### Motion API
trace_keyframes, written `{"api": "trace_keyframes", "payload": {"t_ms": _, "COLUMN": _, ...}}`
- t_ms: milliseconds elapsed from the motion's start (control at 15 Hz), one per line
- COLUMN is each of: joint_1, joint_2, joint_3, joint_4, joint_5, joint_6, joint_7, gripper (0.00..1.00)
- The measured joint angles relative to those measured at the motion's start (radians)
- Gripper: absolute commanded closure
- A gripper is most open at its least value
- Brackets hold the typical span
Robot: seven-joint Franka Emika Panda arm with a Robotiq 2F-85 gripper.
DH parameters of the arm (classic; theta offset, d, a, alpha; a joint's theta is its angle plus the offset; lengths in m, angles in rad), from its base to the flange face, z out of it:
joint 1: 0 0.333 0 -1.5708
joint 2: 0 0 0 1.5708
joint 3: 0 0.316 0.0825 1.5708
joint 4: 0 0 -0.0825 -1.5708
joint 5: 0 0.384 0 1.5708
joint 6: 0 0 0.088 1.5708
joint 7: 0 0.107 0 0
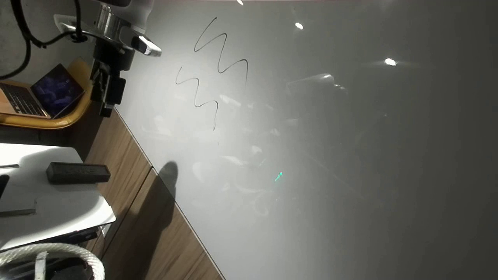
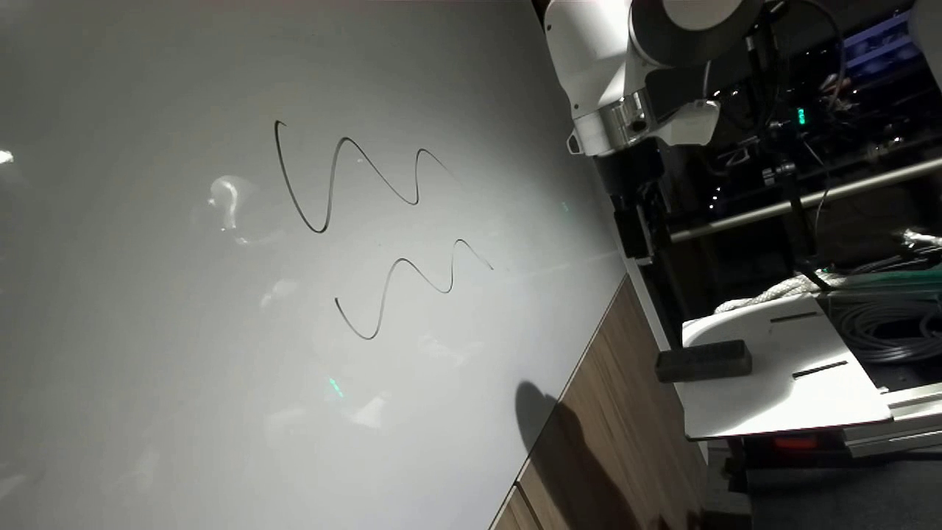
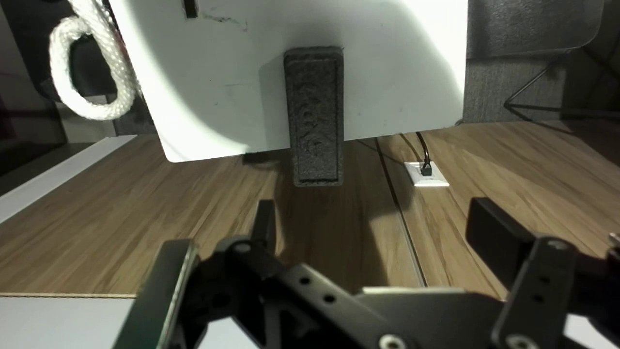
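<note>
1. The gripper [image 3: 380,230] is held wide apart, with nothing clasped between its fingers [image 3: 499,237]; no contact with the dark block [image 3: 316,116] is shown.
2. The dark block, likely a board eraser, is laid across the edge of a white plate [image 3: 392,82], one end jutting past it, presumably so that its long sides can be reached without the plate being struck.
3. Open room is left along both sides of the jutting end. Wood panelling [image 3: 208,194] is seen behind it, with an outlet [image 3: 436,178] set in; its distance cannot be judged. A rope loop [image 3: 94,110] is seen beside the plate's side edge.
4. In both exterior views, the gripper is seen near the border between the panelling and a whiteboard [image 2: 184,331], on which two wavy lines [image 2: 369,338] are drawn.
</note>
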State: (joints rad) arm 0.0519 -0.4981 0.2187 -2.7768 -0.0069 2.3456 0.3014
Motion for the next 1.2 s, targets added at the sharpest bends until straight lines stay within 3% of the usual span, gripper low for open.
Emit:
{"api": "trace_keyframes", "payload": {"t_ms": 667, "joint_1": -0.017, "joint_2": 0.129, "joint_3": -0.008, "joint_4": -0.001, "joint_5": -0.015, "joint_6": 0.034, "joint_7": 0.000, "gripper": 0.00}}
{"api": "trace_keyframes", "payload": {"t_ms": 1200, "joint_1": -0.024, "joint_2": 0.254, "joint_3": -0.015, "joint_4": -0.002, "joint_5": -0.049, "joint_6": 0.133, "joint_7": 0.004, "gripper": 0.00}}
